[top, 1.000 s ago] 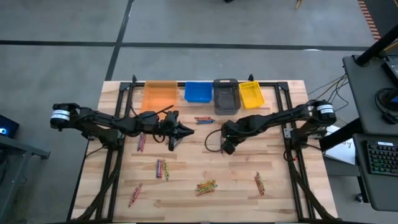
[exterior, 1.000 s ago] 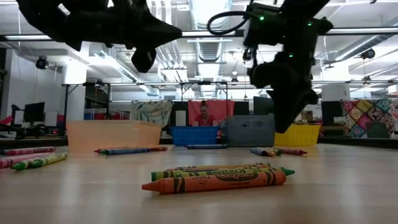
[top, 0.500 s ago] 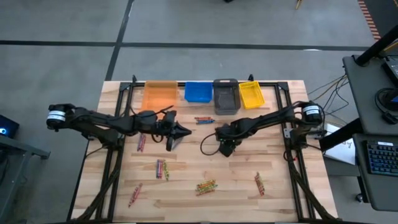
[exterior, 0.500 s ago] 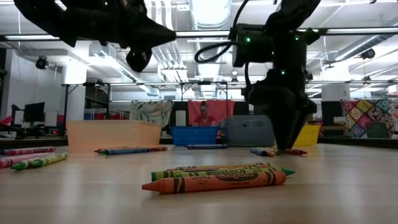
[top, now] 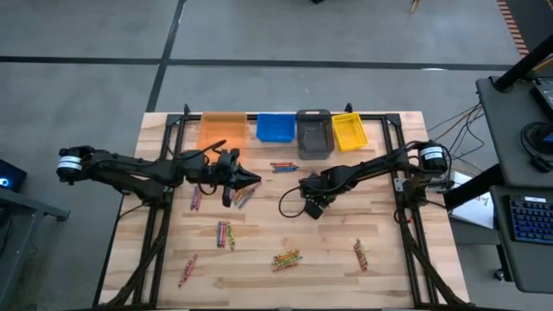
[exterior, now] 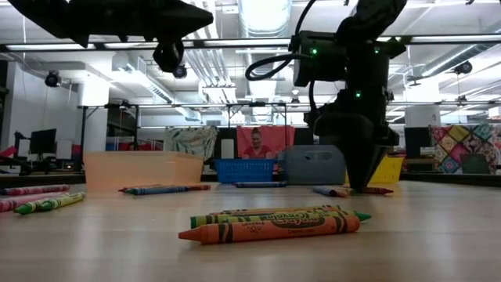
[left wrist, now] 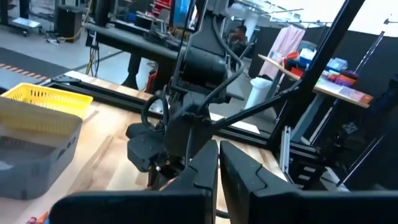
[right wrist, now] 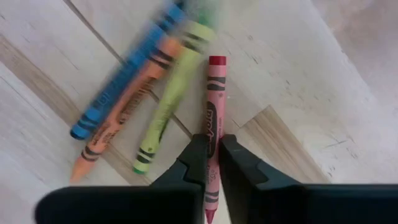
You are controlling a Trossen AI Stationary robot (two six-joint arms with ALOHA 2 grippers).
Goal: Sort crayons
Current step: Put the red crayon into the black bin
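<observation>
Right gripper [right wrist: 211,155] is down at the table, mid-board, its two fingers clamped on a red crayon [right wrist: 212,118]. In the wrist view the crayon runs lengthwise between the fingers, gripped toward one end, the longer part sticking out ahead.

Step in hand, as I judge it: lift this red crayon clear of its neighbours and carry it to a bin.

- Lift straight up first. A green-yellow crayon [right wrist: 168,106] lies just beside the red one, with an orange crayon [right wrist: 124,112] and a blue crayon [right wrist: 118,81] fanned out next to it; a sideways drag would likely scatter them.
- The grip is off-centre, so the crayon may tilt or pivot. Move slowly; check it stays in line with the fingers.
- Bins sit in a row at the table's far edge: orange bin [top: 221,131], blue bin [top: 276,128], grey bin [top: 314,132], yellow bin [top: 349,131]. Which one takes red I cannot tell.

Left gripper [top: 252,180] hovers above the table on its own side, fingers together, nothing held. Other crayon clusters lie well apart on the near part of the table [top: 380,233].
</observation>
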